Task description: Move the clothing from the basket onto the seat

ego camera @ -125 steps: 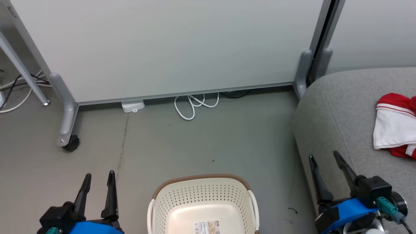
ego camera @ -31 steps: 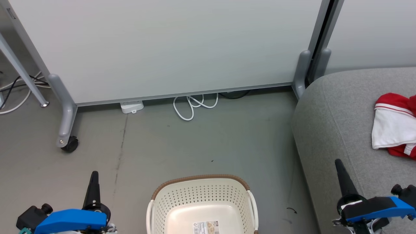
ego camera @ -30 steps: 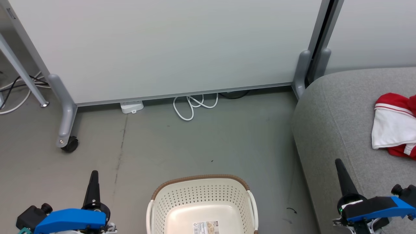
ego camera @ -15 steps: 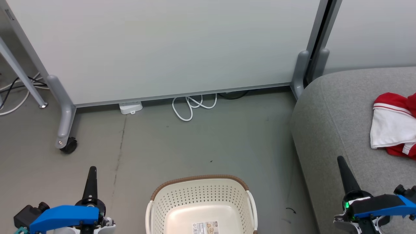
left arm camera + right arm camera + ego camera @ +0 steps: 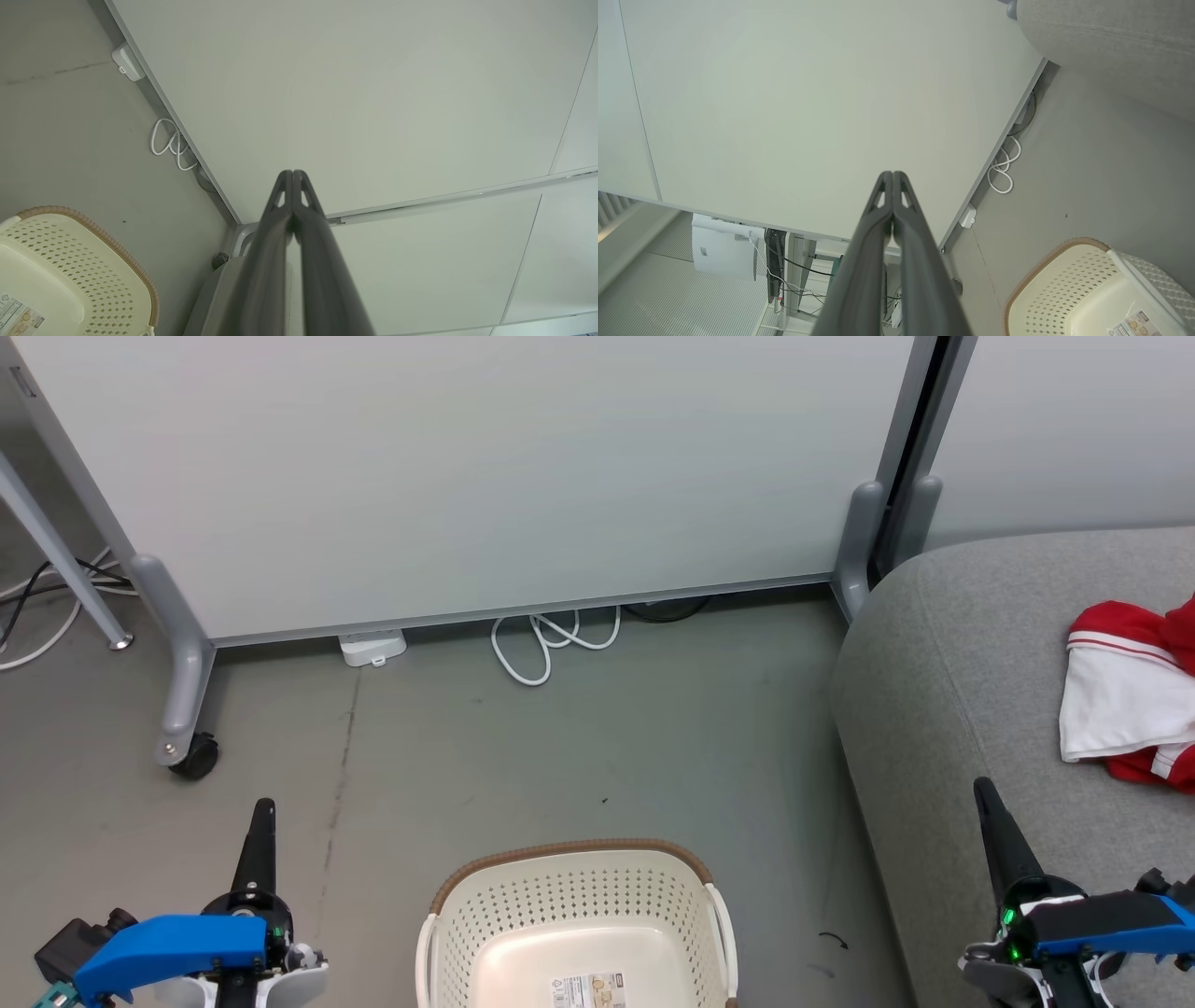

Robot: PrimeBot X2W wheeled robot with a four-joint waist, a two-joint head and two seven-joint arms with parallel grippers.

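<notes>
Head view: both grippers clenched, clothing lying on the seat

Nearest me, the left gripper [image 5: 263, 812] and right gripper [image 5: 984, 795] point forward, each with its fingers pressed tight together on nothing; both wrist views show the same. Between them the basket [image 5: 569, 896] stands on the grey floor [image 5: 560, 737], its paper label [image 5: 588, 989] showing on the bottom. Off to the right, the red-and-white clothing [image 5: 1120, 705] lies bunched on the seat [image 5: 952, 691], well apart from the basket. Farther back, a white cable [image 5: 541, 649] coils at the foot of a pale partition [image 5: 467, 476].
</notes>
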